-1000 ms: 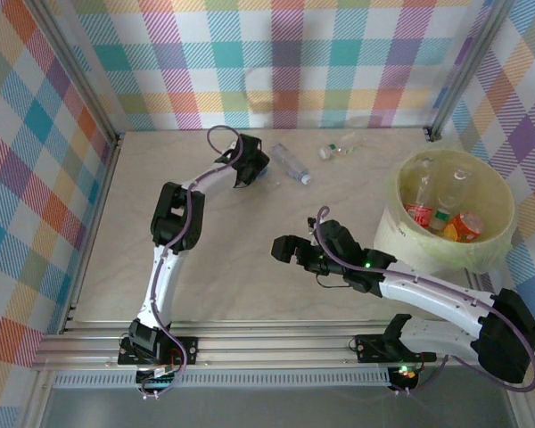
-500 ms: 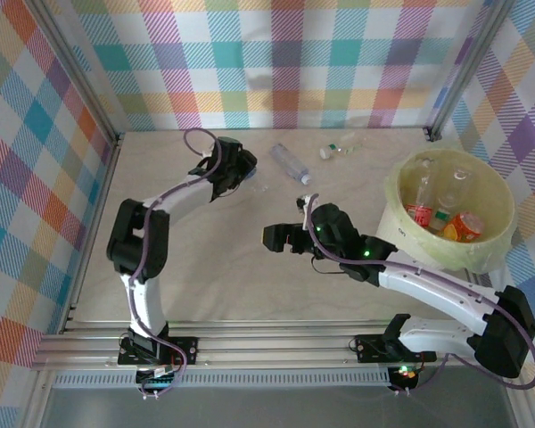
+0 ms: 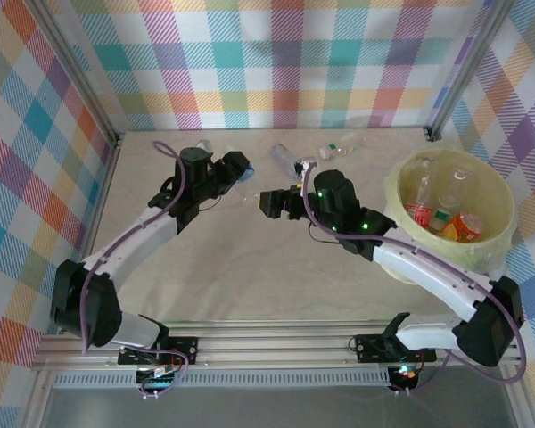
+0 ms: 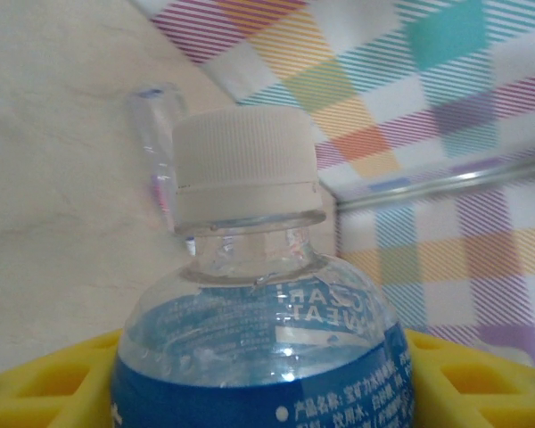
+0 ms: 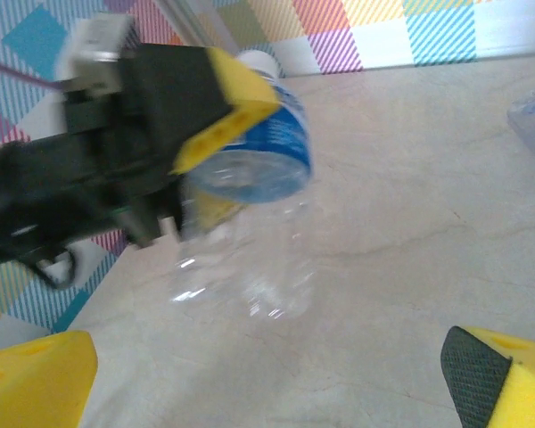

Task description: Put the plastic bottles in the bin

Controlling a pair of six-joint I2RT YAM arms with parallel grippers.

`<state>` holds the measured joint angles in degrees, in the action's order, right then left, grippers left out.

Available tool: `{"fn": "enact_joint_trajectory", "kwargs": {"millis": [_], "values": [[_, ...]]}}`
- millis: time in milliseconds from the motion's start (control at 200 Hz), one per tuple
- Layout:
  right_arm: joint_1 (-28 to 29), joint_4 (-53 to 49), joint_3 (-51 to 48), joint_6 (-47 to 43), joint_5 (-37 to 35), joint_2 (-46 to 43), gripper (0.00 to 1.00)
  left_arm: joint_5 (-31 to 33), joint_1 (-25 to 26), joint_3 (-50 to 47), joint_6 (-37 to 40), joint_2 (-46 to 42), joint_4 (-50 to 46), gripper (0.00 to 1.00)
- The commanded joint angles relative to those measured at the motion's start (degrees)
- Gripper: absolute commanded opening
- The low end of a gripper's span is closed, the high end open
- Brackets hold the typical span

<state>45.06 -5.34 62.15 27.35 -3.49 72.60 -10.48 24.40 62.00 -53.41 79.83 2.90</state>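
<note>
blue-labelled plastic with a white cap is what is held by the left gripper point(image 3: 234, 171). the held bottle point(image 4: 263, 357) is clamped at its body between the yellow pads point(image 4: 45, 383). as far as can be told, it is raised off the table point(image 3: 214, 267) near the middle part, well apart from the bin point(image 3: 406, 239). the right gripper point(image 3: 272, 203) is pointed at that bottle from near by. its fingers point(image 5: 36, 374) are spread wide and nothing is gripped between them. a hand-over from one arm to the other is judged to be the step in hand, since the bin is set at the far right, on the right arm's side.

several bottles are seen inside the bin already: a red-labelled one point(image 3: 418, 212), an orange one point(image 3: 468, 225) and some clear ones, though the exact count cannot be read. the task is judged to be well along but not finished. besides the held bottle, a clear bottle point(image 3: 288, 160) and a smaller bottle point(image 3: 334, 148) can be seen lying near the back wall, between the grippers and the bin. at least three bottles are thus to be carried over and dropped in.
</note>
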Motion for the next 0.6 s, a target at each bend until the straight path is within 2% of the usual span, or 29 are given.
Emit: {"fn": "enact_joint_trajectory", "kwargs": {"millis": [0, 130, 250, 525, 595], "values": [[-0.39, 1.51, 3.58, 2.52, 7.06, 1.75, 1.00, -6.11, 0.95, -0.92, 0.70, -3.91, 4.56, 0.60], [-0.59, 3.74, 6.69, 2.09, 14.22, 4.66, 1.00, -10.17, 1.80, 1.25, 0.26, -4.59, 3.58, 0.60], [-0.61, 5.86, 8.09, 2.24, 17.78, 6.47, 1.00, -10.62, 3.32, 1.46, 0.06, -5.07, 4.29, 0.60], [-0.74, 0.54, 11.05, 3.04, 17.37, 7.73, 1.00, -11.90, 4.51, 1.70, -0.58, -4.89, 7.49, 0.61], [-0.85, -1.70, 11.87, 3.46, 17.70, 7.95, 0.97, -12.43, 4.60, 1.65, -0.90, -4.69, 8.83, 0.61]]}}
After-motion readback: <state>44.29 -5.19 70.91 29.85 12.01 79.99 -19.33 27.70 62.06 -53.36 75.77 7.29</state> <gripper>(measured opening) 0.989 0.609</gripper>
